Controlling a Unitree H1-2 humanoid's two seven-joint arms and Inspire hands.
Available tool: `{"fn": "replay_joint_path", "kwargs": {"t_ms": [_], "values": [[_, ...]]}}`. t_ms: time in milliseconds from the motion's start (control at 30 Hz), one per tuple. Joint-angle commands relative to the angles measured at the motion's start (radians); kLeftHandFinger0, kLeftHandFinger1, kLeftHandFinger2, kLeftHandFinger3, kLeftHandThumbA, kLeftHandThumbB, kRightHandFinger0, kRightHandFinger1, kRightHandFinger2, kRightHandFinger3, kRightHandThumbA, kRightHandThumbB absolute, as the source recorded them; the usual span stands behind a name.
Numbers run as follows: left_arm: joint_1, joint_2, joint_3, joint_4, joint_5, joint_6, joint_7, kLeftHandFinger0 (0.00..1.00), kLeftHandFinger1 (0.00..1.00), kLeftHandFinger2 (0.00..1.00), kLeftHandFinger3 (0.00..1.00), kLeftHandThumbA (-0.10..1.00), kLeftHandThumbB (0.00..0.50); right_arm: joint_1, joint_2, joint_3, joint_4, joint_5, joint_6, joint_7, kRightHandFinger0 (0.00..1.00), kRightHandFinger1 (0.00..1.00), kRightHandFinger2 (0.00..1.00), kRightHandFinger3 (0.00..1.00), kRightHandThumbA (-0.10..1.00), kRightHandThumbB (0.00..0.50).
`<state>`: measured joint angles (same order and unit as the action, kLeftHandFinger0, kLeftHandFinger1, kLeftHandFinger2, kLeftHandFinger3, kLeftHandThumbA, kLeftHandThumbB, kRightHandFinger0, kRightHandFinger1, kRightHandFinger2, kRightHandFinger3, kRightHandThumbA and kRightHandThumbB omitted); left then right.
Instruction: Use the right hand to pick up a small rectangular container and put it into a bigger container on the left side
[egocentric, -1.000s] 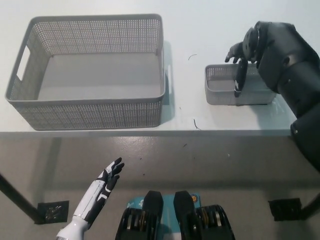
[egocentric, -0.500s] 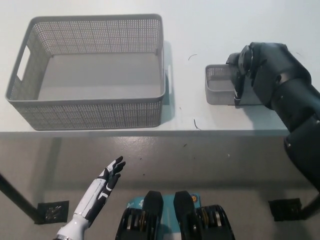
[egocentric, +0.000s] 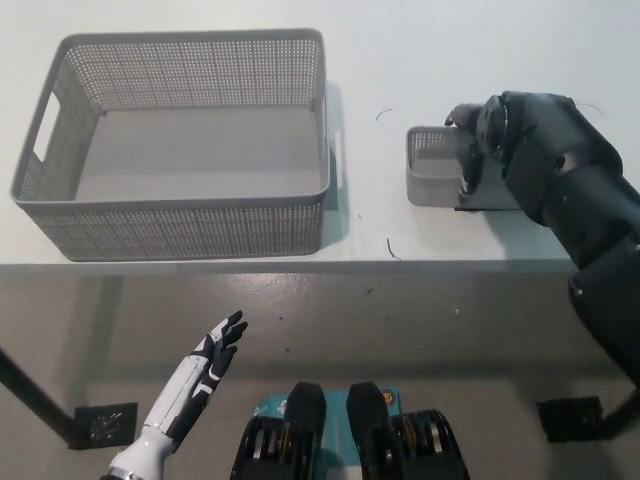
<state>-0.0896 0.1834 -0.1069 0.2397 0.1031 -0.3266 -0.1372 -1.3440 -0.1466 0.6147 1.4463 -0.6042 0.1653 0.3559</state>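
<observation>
Right now my right hand (egocentric: 478, 140) is curled over the small basket (egocentric: 432, 170) near the table's (egocentric: 420, 60) right front edge, gripping its wall. Left of it sits the big basket (egocentric: 180, 215). Below the table edge, my left hand (egocentric: 218, 350) hangs open.

Two grey mesh containers on the white table

I saw the small rectangular container (egocentric: 432, 170) sitting upright right of centre, partly hidden on its right side, well apart from the big container (egocentric: 180, 140), which stood upright and hollow at left, with handle cut-outs in its ends.
</observation>
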Motion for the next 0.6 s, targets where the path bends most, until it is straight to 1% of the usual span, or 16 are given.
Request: {"fn": "replay_joint_path", "kwargs": {"t_ms": [0, 33, 67, 100, 133, 167, 233, 267, 300, 333, 367, 400, 433, 467, 500, 567], "values": [[-0.026, 0.018, 0.006, -0.030, -0.009, -0.023, -0.012, 1.00, 1.00, 1.00, 1.00, 1.00, 0.299, 0.001, -0.013, -0.041, -0.014, 0.020, -0.105, -0.328, 0.16, 0.33, 0.45, 0.51, -0.10, 0.147], [-0.030, 0.020, 0.007, -0.027, -0.009, -0.024, -0.012, 1.00, 1.00, 1.00, 1.00, 1.00, 0.300, -0.002, -0.015, -0.052, -0.015, 0.030, -0.110, -0.337, 0.25, 0.45, 0.55, 0.51, -0.10, 0.151], [-0.032, 0.020, 0.007, -0.025, -0.008, -0.025, -0.012, 1.00, 1.00, 1.00, 1.00, 1.00, 0.301, -0.002, -0.017, -0.062, -0.015, 0.039, -0.115, -0.346, 0.28, 0.48, 0.58, 0.51, -0.10, 0.152], [-0.031, 0.019, 0.006, -0.025, -0.007, -0.026, -0.011, 1.00, 1.00, 1.00, 1.00, 1.00, 0.299, -0.005, -0.022, -0.073, -0.019, 0.045, -0.126, -0.371, 0.46, 0.60, 0.63, 0.51, -0.10, 0.170], [-0.030, 0.019, 0.006, -0.028, -0.007, -0.026, -0.011, 1.00, 1.00, 1.00, 1.00, 1.00, 0.298, -0.007, -0.023, -0.078, -0.019, 0.047, -0.125, -0.379, 0.42, 0.54, 0.59, 0.48, -0.10, 0.170], [-0.030, 0.019, 0.006, -0.032, -0.004, -0.023, -0.010, 1.00, 1.00, 1.00, 1.00, 1.00, 0.295, -0.014, -0.026, -0.080, -0.018, 0.044, -0.122, -0.385, 0.32, 0.42, 0.45, 0.35, -0.10, 0.174], [-0.029, 0.017, 0.007, -0.036, -0.010, -0.013, -0.012, 1.00, 1.00, 1.00, 1.00, 1.00, 0.302, -0.023, -0.033, -0.079, -0.020, 0.031, -0.142, -0.413, 0.28, 0.34, 0.38, 0.45, -0.10, 0.182], [-0.029, 0.017, 0.007, -0.036, -0.010, -0.013, -0.012, 1.00, 1.00, 1.00, 1.00, 1.00, 0.302, -0.025, -0.035, -0.082, -0.020, 0.030, -0.150, -0.419, 0.17, 0.25, 0.33, 0.46, -0.10, 0.184], [-0.030, 0.017, 0.007, -0.033, -0.009, -0.016, -0.011, 1.00, 1.00, 1.00, 1.00, 1.00, 0.301, -0.030, -0.040, -0.086, -0.022, 0.031, -0.164, -0.428, 0.11, 0.23, 0.34, 0.49, -0.10, 0.174], [-0.028, 0.017, 0.007, -0.031, -0.008, -0.017, -0.010, 1.00, 1.00, 1.00, 1.00, 1.00, 0.299, -0.033, -0.043, -0.088, -0.023, 0.030, -0.175, -0.437, 0.03, 0.22, 0.40, 0.57, -0.10, 0.164], [-0.025, 0.016, 0.008, -0.031, -0.008, -0.018, -0.009, 1.00, 1.00, 1.00, 1.00, 1.00, 0.299, -0.035, -0.044, -0.089, -0.023, 0.028, -0.183, -0.444, 0.03, 0.23, 0.45, 0.61, -0.10, 0.162], [-0.026, 0.016, 0.007, -0.026, -0.007, -0.022, -0.008, 1.00, 1.00, 1.00, 1.00, 1.00, 0.298, -0.047, -0.048, -0.089, -0.024, 0.025, -0.189, -0.454, 0.01, 0.21, 0.47, 0.59, -0.10, 0.163], [-0.026, 0.016, 0.007, -0.026, -0.012, -0.022, -0.012, 1.00, 1.00, 1.00, 1.00, 1.00, 0.295, -0.072, -0.056, -0.094, -0.028, 0.025, -0.203, -0.468, 0.00, 0.24, 0.59, 0.60, -0.10, 0.175], [-0.024, 0.016, 0.007, -0.028, -0.014, -0.020, -0.013, 1.00, 1.00, 1.00, 1.00, 1.00, 0.294, -0.078, -0.058, -0.097, -0.029, 0.027, -0.209, -0.473, 0.00, 0.29, 0.66, 0.67, -0.10, 0.192], [-0.024, 0.016, 0.006, -0.027, -0.008, -0.024, -0.010, 1.00, 1.00, 1.00, 1.00, 1.00, 0.287, -0.105, -0.062, -0.103, -0.033, 0.030, -0.204, -0.469, 0.00, 0.38, 0.78, 0.81, -0.10, 0.191], [-0.023, 0.015, 0.006, -0.028, -0.004, -0.022, -0.006, 1.00, 1.00, 1.00, 1.00, 1.00, 0.286, -0.158, -0.069, -0.114, -0.037, 0.031, -0.197, -0.471, 0.00, 0.41, 0.80, 0.84, -0.10, 0.209]]}}
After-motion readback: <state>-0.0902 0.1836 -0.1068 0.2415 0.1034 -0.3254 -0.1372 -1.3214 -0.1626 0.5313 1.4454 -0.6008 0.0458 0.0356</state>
